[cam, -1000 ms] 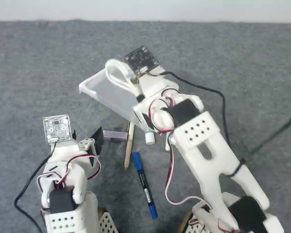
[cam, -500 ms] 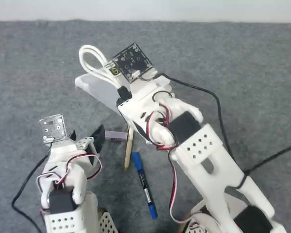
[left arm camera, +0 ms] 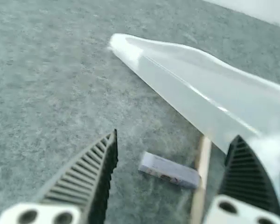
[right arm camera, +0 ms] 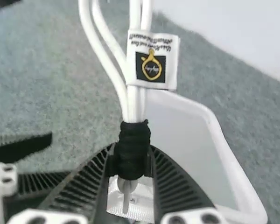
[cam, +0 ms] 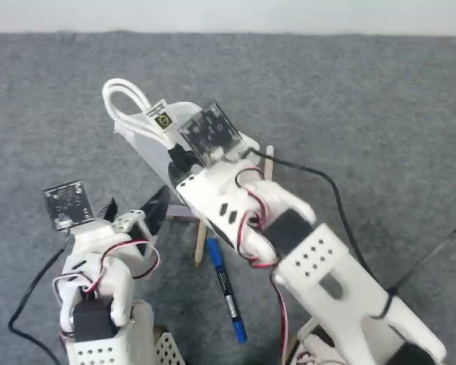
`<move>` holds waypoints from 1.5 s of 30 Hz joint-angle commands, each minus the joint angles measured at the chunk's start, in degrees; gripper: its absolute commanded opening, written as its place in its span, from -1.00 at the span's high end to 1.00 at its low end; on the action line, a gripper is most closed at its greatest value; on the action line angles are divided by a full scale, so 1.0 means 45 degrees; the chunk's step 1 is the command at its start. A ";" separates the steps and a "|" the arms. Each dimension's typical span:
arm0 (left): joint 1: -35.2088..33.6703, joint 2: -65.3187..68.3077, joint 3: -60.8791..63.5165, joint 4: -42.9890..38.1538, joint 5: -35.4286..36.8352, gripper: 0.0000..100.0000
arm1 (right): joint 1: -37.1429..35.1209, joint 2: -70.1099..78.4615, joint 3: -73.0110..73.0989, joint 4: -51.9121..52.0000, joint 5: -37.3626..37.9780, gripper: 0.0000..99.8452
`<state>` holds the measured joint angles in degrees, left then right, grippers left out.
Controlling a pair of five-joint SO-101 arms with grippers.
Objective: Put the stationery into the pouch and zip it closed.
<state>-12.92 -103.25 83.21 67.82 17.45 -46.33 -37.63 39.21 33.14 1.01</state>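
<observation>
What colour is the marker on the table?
The marker is blue with a black middle, clearest in the high view.

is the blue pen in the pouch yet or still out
Out: the blue pen lies on the grey table beside a wooden stick, apart from the pouch in the right claw.

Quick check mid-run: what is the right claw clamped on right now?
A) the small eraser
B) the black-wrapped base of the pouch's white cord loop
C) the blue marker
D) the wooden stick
B: in the right wrist view the right claw is shut on the black-wrapped base of the white cord loop of the pouch, while the blue marker lies untouched.
</observation>
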 commanded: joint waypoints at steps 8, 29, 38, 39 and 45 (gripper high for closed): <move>0.0742 -0.0254 -0.0967 0.0391 0.0234 0.31 | -0.0107 -0.1573 0.0899 -0.1299 -0.0137 0.99; 0.1074 -0.0254 -0.1475 0.0918 0.0254 0.31 | -0.0029 0.0244 0.2012 -0.4171 -0.0117 0.99; 0.1641 -0.0254 -0.1553 0.1133 0.0254 0.31 | 0.0537 0.1162 0.2012 -0.5109 -0.0137 0.99; 0.1641 -0.0254 -0.1534 0.1114 0.0254 0.31 | 0.0537 0.1162 0.2012 -0.5089 -0.0137 0.99; 0.1543 -0.0254 -0.1104 0.0664 0.0176 0.31 | 0.0498 0.0615 0.2071 -0.4581 -0.0156 0.99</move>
<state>-5.63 -103.34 80.22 72.75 17.98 -45.01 -31.56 49.05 11.87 1.01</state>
